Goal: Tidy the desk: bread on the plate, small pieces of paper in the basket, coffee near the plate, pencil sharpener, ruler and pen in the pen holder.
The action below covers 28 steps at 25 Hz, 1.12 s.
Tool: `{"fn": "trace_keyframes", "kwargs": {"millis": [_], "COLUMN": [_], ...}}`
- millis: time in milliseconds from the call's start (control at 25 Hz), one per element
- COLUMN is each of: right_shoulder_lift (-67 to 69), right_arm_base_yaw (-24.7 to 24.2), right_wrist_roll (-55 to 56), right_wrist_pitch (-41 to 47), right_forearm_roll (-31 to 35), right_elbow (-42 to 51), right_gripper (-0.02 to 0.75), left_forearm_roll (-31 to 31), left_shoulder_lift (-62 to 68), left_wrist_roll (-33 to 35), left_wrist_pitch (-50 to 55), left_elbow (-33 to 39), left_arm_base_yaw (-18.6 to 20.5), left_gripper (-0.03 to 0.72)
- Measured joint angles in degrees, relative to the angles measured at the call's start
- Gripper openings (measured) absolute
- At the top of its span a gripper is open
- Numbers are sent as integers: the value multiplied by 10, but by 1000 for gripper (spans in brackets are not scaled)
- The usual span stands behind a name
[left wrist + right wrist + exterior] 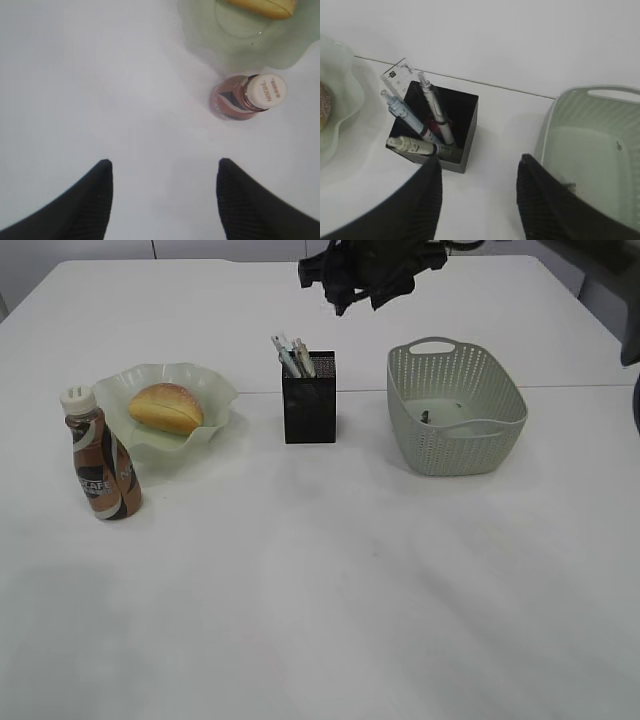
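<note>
The bread (165, 407) lies on the ruffled green plate (215, 390). Just left of the plate the coffee (100, 455) stands upright. The black pen holder (309, 405) holds three pens (437, 112) and the clear ruler (397, 72). Small dark scraps (427, 416) lie on the floor of the basket (455, 410). A red pencil sharpener shows down in the pen holder too. My right gripper (480, 162) hangs open and empty, high above the gap between pen holder and basket. My left gripper (164, 167) is open over bare desk, with the coffee (247, 95) and plate (235, 45) ahead to its right.
A seam in the white desk (560, 386) runs behind the basket. The right arm (365, 280) hovers dark at the back of the table. The left arm is outside the exterior view.
</note>
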Motion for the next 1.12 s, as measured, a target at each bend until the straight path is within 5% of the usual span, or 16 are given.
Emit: {"fn": "trace_keyframes", "kwargs": {"millis": [160, 640, 1120], "right_shoulder_lift": [-1, -90, -328], "right_arm_base_yaw": [0, 0, 0], "right_wrist_roll": [-5, -42, -61], "right_wrist_pitch": [90, 111, 112], "right_forearm_roll": [12, 28, -26], "right_elbow": [-78, -107, 123], "right_gripper": [393, 393, 393], "left_forearm_roll": [-6, -44, -52], "left_shoulder_lift": [0, -35, -168], "left_wrist_roll": [0, 1, 2], "left_wrist_pitch": [0, 1, 6], "left_elbow": [0, 0, 0], "left_arm_base_yaw": [0, -40, -40], "left_gripper": [468, 467, 465]}}
